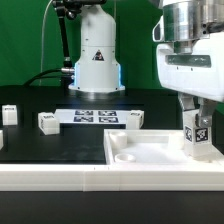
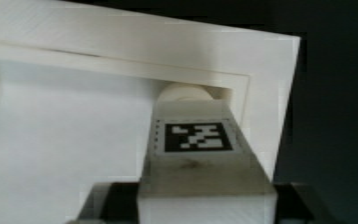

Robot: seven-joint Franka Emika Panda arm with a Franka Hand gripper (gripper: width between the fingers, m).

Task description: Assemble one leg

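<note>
My gripper (image 1: 196, 116) is shut on the leg (image 1: 198, 140), a small white block with a black-and-white tag on its face. It holds the leg upright over the near right corner of the large white panel (image 1: 140, 152). In the wrist view the leg (image 2: 197, 140) runs out from between my dark fingers (image 2: 115, 202), and a round socket sits at the panel's recessed corner (image 2: 229, 85). I cannot tell whether the leg touches the panel. Four more legs lie on the black table: three at the exterior view's left (image 1: 9, 114) (image 1: 47, 121) and one near the middle (image 1: 133, 120).
The marker board (image 1: 95, 116) lies flat behind the loose legs. The robot base (image 1: 97, 60) stands at the back with a blue light. A white ledge (image 1: 60, 178) runs along the table's front edge. A green backdrop is behind.
</note>
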